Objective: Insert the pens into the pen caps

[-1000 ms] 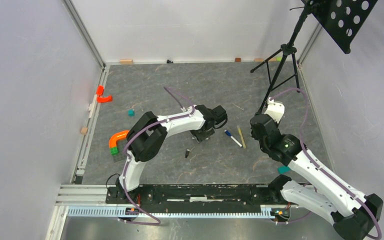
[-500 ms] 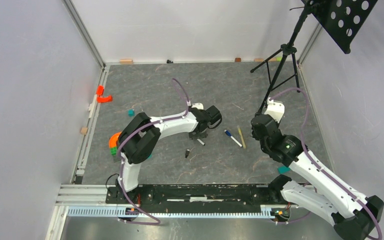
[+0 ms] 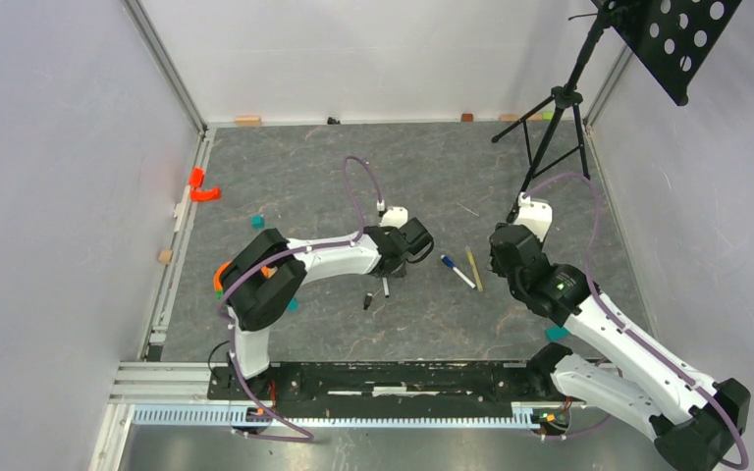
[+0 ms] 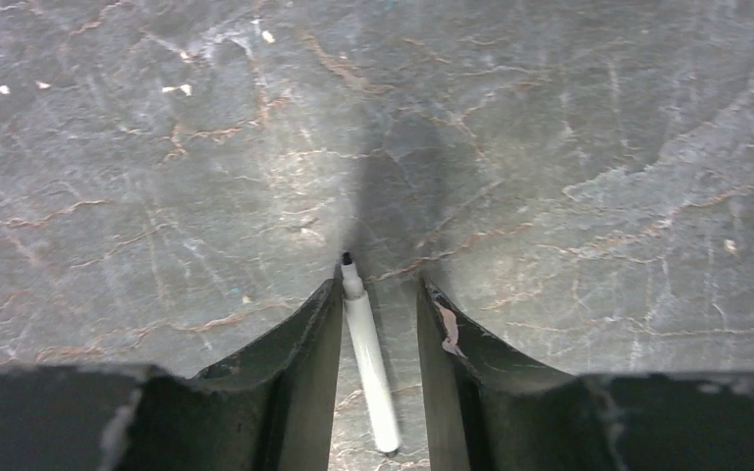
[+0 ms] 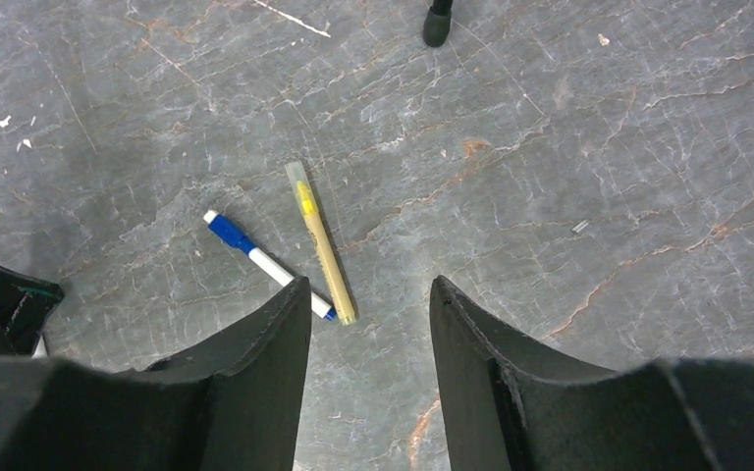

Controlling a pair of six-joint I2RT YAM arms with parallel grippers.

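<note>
One white pen, its black tip bare, is seen lying on the bench between the fingers of the left hand. The fingers are held apart on either side of the barrel. The pen lies close along one of them, and it is not clamped. The black cap is seen in the top view lying loose on the bench, just beside this pen and towards the arm bases. This pair is therefore judged to be not yet joined.

Further to the right, a blue-capped pen and a yellow-olive pen are laid near each other, their near ends almost meeting. The blue cap appears to be seated on its white barrel, so that insertion is taken as done. The yellow-olive pen is seen to be capped. The right hand is held above these two, fingers apart, with nothing gripped.

What is left, by this judgement, is for the bare pen to be grasped and pushed into the black cap.
</note>
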